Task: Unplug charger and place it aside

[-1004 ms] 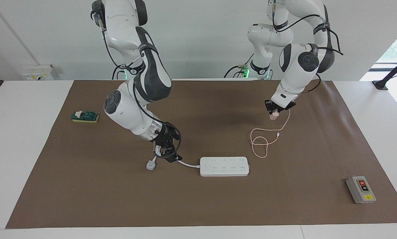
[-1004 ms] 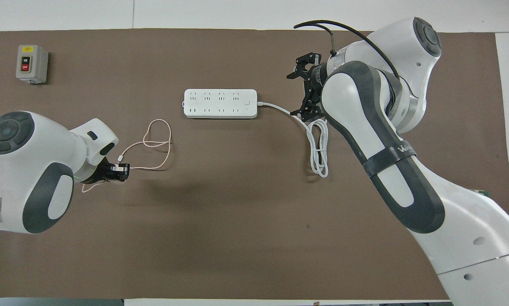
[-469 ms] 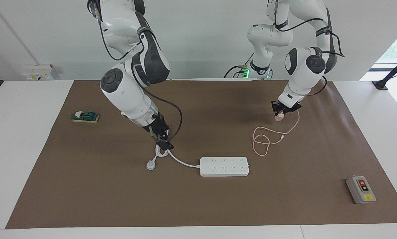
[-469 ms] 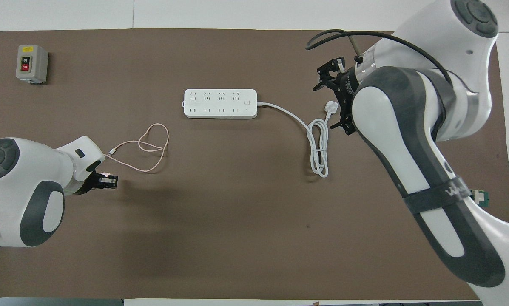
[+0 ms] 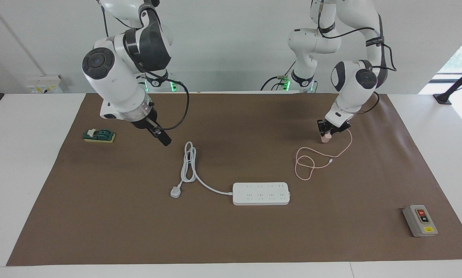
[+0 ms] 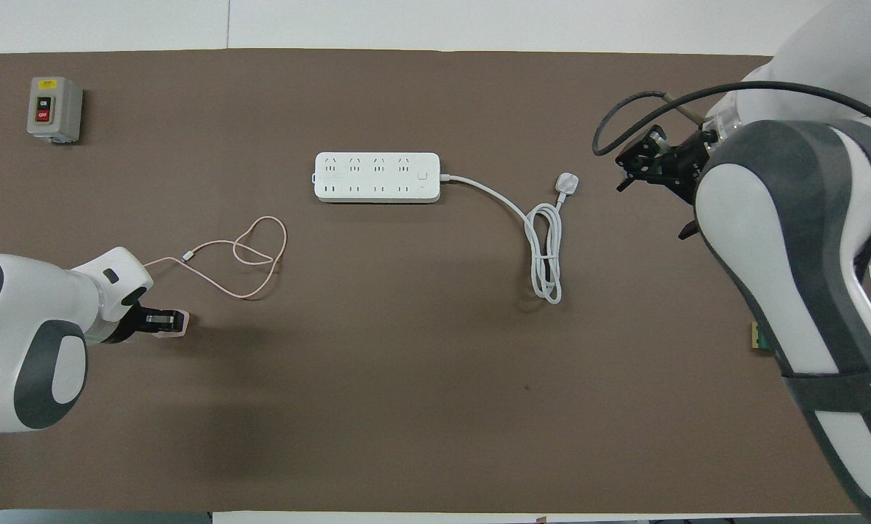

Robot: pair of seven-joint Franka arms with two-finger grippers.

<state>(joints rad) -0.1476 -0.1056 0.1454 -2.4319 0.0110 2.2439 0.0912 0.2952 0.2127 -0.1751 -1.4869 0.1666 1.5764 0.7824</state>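
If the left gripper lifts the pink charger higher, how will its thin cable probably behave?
The pink cable lies in loose loops on the mat, so it is probably floppy and would trail under the charger. It looks thin, likely light, adding little drag. Its free connector end may swing. The left gripper has only the cube between its fingers.

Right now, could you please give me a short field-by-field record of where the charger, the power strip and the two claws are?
charger: unplugged, upright at the brown mat, nearer the robots than the power strip
charger cable: loosely looped on the mat
power strip: sockets empty, white cord coiled beside it
left claw: opening to let go of the charger
right claw: raised over the mat, holds nothing
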